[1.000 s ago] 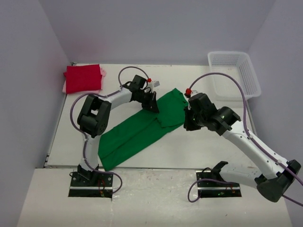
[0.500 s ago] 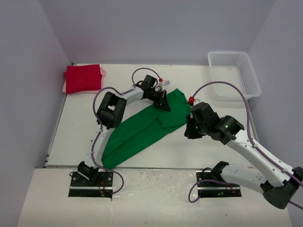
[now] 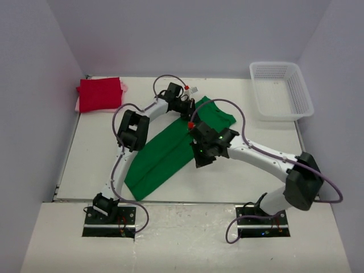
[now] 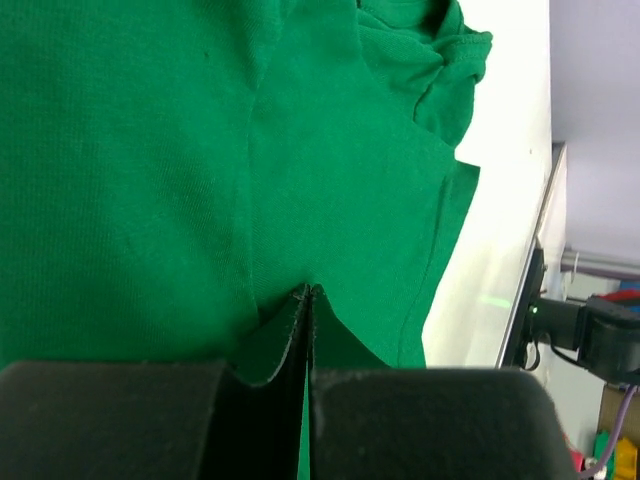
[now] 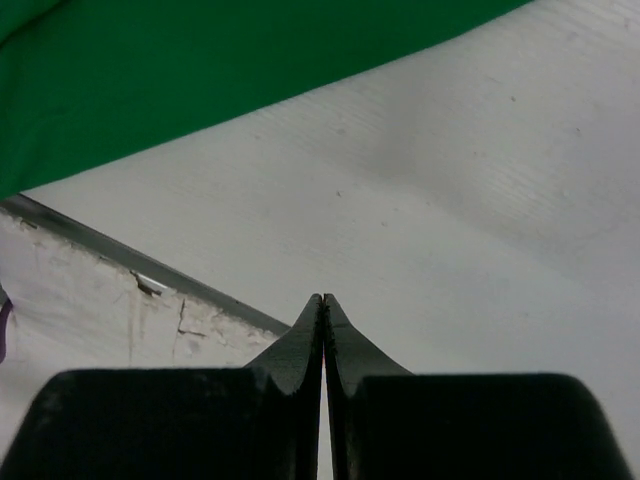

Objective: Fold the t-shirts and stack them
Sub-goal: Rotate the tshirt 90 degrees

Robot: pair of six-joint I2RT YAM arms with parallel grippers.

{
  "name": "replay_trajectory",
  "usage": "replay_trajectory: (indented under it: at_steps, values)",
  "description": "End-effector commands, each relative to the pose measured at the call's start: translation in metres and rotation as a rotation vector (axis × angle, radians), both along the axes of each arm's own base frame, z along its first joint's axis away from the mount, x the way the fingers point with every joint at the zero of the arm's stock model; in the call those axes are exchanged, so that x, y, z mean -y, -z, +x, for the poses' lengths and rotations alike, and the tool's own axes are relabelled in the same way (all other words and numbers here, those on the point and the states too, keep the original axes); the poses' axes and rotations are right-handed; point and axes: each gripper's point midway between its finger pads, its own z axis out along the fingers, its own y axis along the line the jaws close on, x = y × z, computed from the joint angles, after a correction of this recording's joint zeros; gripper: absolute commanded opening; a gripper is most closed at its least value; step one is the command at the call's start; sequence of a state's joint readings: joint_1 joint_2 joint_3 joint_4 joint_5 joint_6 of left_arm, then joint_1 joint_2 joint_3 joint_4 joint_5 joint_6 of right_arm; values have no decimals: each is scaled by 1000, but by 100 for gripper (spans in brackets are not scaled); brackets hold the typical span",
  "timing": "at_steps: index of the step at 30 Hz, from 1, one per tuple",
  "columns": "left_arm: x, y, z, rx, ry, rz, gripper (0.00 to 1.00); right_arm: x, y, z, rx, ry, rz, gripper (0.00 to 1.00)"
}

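Presently the green t-shirt (image 3: 165, 156) lies in a long diagonal band across the middle of the table (image 3: 96, 142), from near left to far right. It is not yet folded square, and the far-right end is bunched and rumpled.

The red t-shirt (image 3: 99, 94) is folded in the far-left corner, on top of the pink t-shirt (image 3: 123, 85), of which only an edge shows. The basket (image 3: 301, 94) sits at the far right, well apart.

- Left gripper (image 4: 308, 295): fingers together over the far part of the green shirt. The cloth tents up to the tips, so it looks clamped on a small pinch.
- Right gripper (image 5: 323, 300): fingers together with nothing between them. It hangs over bare table just beside the shirt's near-right edge.

Risks, as I judge them:
- The left pinch is narrow. A quick lift or a long drag could let the cloth slip out.
- Only one claw has a hold. A pull from the left arm alone would probably twist the band or drag the whole shirt instead of folding it, leaving a skewed fold.
- The bunched far-right end may get folded in as a lump and make the stack uneven.
- The two wrists are close together over the shirt, and the right arm's cable arcs above the far end. Crossing moves could cause a bump or snag.
- The near-left end lies close to the table's near edge, so a pull toward it could send that end over.
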State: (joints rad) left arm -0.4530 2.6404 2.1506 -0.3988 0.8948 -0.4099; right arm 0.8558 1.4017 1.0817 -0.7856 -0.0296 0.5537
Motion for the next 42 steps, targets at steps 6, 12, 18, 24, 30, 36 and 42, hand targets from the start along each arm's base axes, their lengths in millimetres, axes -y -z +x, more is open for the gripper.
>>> replay_trajectory:
  at_steps: [6, 12, 18, 24, 30, 36, 42]
  values:
    - [-94, 8, 61, -12, -215, 33, 0, -102, -11, 51, 66, -135, 142, 0]
    - [-141, -17, 83, -6, -327, -13, 0, -168, 6, 49, -5, -240, 166, 0]
    - [-163, -32, 94, -12, -367, -52, 0, -213, 22, 32, -56, -322, 177, 0]
    - [-172, -35, 100, -11, -388, -62, 0, -215, 42, 16, -89, -331, 165, 0]
    - [-176, -33, 107, -28, -401, -77, 0, -207, 75, -1, -145, -330, 132, 0]
    - [-177, -31, 103, -34, -400, -75, 0, -195, 104, -14, -190, -311, 106, 0]
    - [-180, -25, 100, -42, -396, -73, 0, -165, 132, -19, -205, -238, 19, 0]
